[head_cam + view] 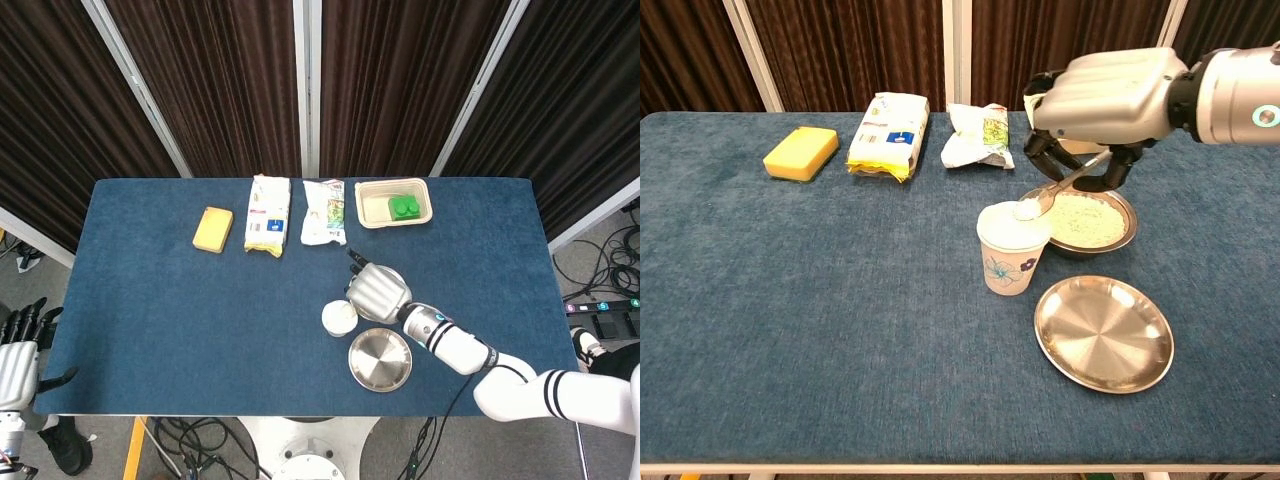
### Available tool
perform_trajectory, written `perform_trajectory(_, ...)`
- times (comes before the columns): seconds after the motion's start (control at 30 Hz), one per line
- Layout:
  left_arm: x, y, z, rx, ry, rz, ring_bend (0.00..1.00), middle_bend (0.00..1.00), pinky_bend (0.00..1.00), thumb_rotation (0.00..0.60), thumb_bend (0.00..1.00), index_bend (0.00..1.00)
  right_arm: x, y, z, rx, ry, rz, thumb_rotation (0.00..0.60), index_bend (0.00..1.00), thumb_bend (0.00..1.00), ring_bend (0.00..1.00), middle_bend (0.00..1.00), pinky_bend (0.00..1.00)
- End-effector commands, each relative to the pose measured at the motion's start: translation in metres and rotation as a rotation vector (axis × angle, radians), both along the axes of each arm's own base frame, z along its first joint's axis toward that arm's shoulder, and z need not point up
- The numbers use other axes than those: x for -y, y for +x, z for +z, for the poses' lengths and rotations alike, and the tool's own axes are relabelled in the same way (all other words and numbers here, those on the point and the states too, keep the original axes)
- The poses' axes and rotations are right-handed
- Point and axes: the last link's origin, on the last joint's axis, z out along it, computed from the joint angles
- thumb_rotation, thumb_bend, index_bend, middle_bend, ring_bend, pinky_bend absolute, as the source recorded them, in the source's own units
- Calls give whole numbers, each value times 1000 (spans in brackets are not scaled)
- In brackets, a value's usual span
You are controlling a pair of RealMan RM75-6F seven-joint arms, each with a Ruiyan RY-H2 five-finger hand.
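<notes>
My right hand grips a metal spoon whose bowl carries a heap of white powder just over the rim of a white paper cup. Right behind the cup stands a steel bowl of the same white powder, largely hidden under the hand in the head view. An empty steel plate lies in front of the bowl. My left hand hangs off the table's left front corner, fingers apart, holding nothing.
Along the far edge lie a yellow sponge, a white-and-yellow bag, a crumpled white packet and a beige tray holding green items. The blue tablecloth covers the table.
</notes>
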Motion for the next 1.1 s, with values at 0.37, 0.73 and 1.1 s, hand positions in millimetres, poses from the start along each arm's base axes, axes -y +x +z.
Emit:
perform_trajectory(0.37,4,-4,-2,16,7,6,71,137,48,600,87,216,-21,51,-28,-382,-170,526,600,599,327,244,589,10)
perform_trajectory(0.73,5,-6,-2,26,9,7,71,137,48,600,87,216,-38,48,-31,-444,-230,624,600,616,327,244,603,0)
perform_trajectory(1.1,8,-7,-3,34,8,7,71,137,48,600,87,216,-48,40,-30,-415,-239,555,600,630,327,252,615,0)
